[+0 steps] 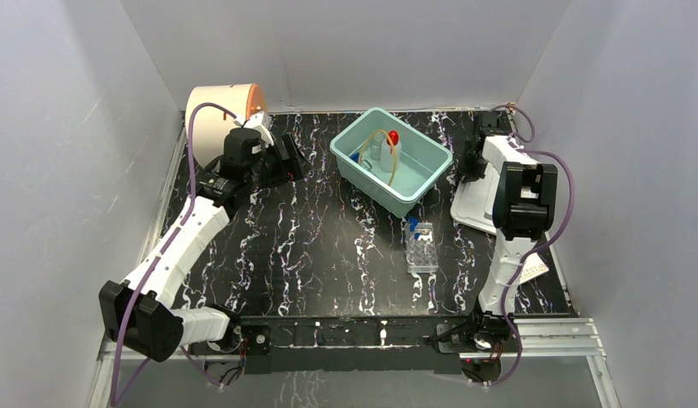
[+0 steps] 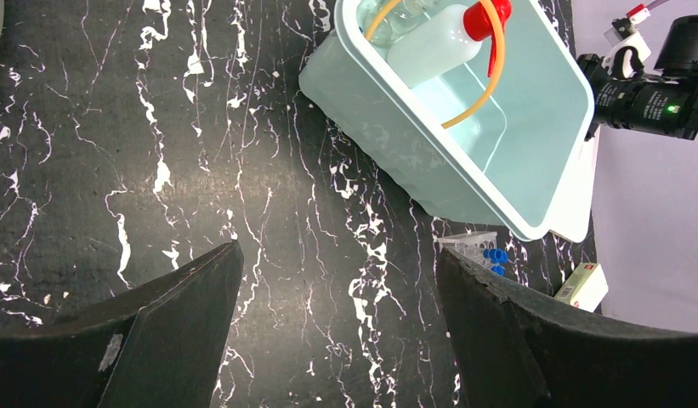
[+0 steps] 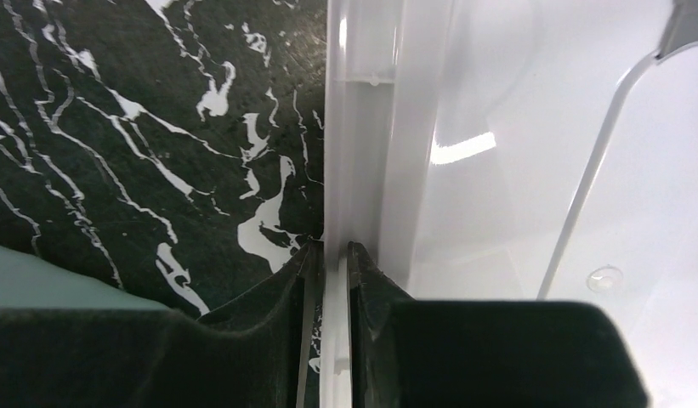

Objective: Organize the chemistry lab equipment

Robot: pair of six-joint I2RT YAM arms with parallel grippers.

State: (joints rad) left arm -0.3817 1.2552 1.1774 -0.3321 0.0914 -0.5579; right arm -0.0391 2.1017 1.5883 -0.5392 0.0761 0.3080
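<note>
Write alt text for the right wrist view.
The right gripper has the thin rim of a white tray between its two black fingers. Black marbled table lies to the left, with a corner of a pale green bin at the lower left.

Black white-veined marble tabletop [image 1: 328, 255], plain grey walls [image 1: 345, 42] on three sides, even light

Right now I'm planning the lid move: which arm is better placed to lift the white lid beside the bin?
Right. The right fingers straddle the white lid at its rim; the left fingers stand open over the table left of the teal bin.
</note>
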